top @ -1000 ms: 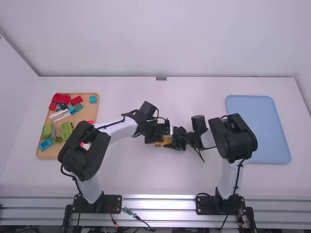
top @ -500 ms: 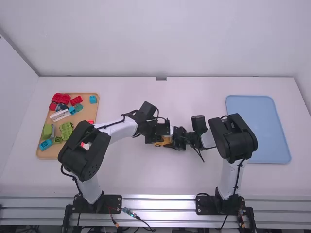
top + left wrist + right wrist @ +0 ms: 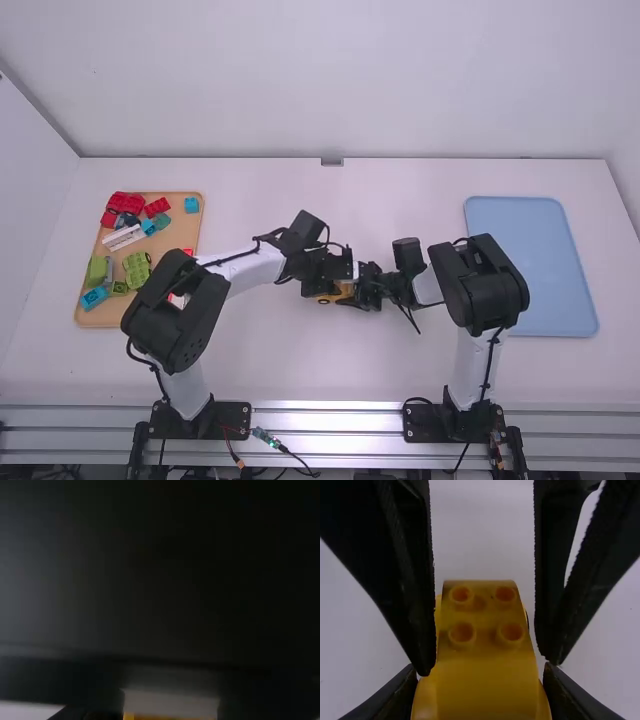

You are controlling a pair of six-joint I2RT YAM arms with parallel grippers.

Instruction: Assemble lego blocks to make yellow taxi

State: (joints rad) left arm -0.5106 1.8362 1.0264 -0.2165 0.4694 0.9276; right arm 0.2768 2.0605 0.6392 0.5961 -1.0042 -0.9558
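Observation:
In the high view the left gripper [image 3: 327,276] and the right gripper [image 3: 368,287] meet mid-table over the yellow taxi body [image 3: 327,297]. The right wrist view has the yellow body [image 3: 487,655], with round studs on its far part, held between the fingers of the right gripper [image 3: 481,680]. There the left gripper's black fingers [image 3: 417,595] stand apart on either side of the studded part, with gaps beside it. A pale piece [image 3: 170,703] lies above a strip of yellow [image 3: 170,717] in the left wrist view, most of which is dark.
On the left, a tan tray [image 3: 92,318] holds several red, green, blue and white bricks, partly behind the left arm. A blue tray [image 3: 530,270] lies on the right behind the right arm's elbow. The two arms nearly touch in the middle.
The left gripper has shifted very slightly to the right. The right arm and the yellow body look unmoved.

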